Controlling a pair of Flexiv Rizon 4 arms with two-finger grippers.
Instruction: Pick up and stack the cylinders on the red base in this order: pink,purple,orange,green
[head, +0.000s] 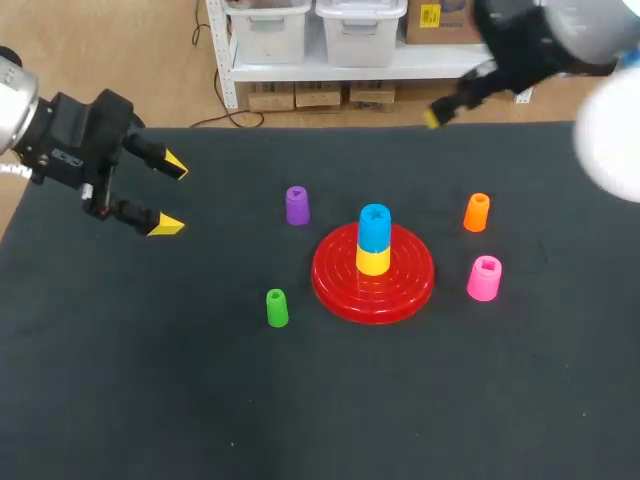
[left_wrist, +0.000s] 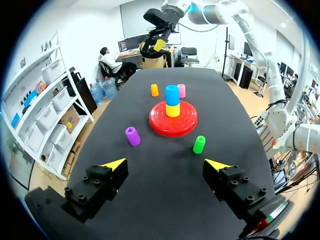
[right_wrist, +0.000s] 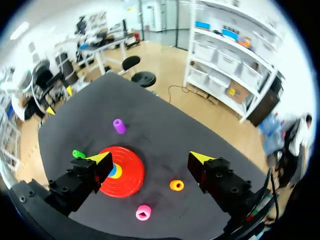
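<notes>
Pink plastic cylinder (head: 484, 278) stands on the black tabletop (head: 200, 400) at three o'clock of the round red base (head: 335, 282), with the orange cylinder (head: 477, 212) at two. A blue cylinder (head: 374, 226) sits on a yellow cylinder (head: 373, 260) at the base's centre. My left pincer (head: 170, 195) and right pincer (right_wrist: 151, 158) hang spread and empty. Risk: pink set on that stack could topple it.

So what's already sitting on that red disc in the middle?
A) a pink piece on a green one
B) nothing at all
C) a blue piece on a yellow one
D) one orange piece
C: a blue piece stands on a yellow piece at the centre of the red disc.
</notes>
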